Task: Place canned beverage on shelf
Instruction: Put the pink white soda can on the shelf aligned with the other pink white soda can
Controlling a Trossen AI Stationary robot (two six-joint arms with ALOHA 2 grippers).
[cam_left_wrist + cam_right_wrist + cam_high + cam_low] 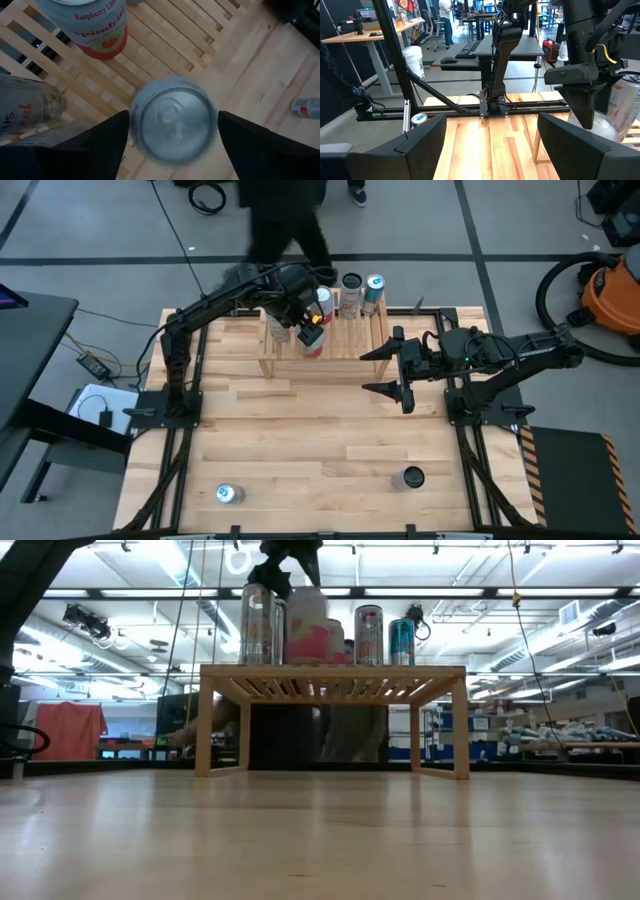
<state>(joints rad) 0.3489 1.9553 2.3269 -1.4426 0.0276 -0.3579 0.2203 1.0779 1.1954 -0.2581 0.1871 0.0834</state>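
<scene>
Left gripper [172, 135] sits over the shelf [345, 345] at upper centre of the high view, its fingers standing either side of a pink-and-white can [172, 125]; whether they press the can or stand just clear cannot be told. That can stands upright on the slatted top. A raspberry-labelled can [92, 25] and a clear-looking can [27, 107] stand near it. Right gripper [392, 369] hangs at centre right, just beside the shelf's end, jaws wide apart and empty. Two more cans [228, 494] [413, 477] stand on the table [320, 440] near the lower edge.
</scene>
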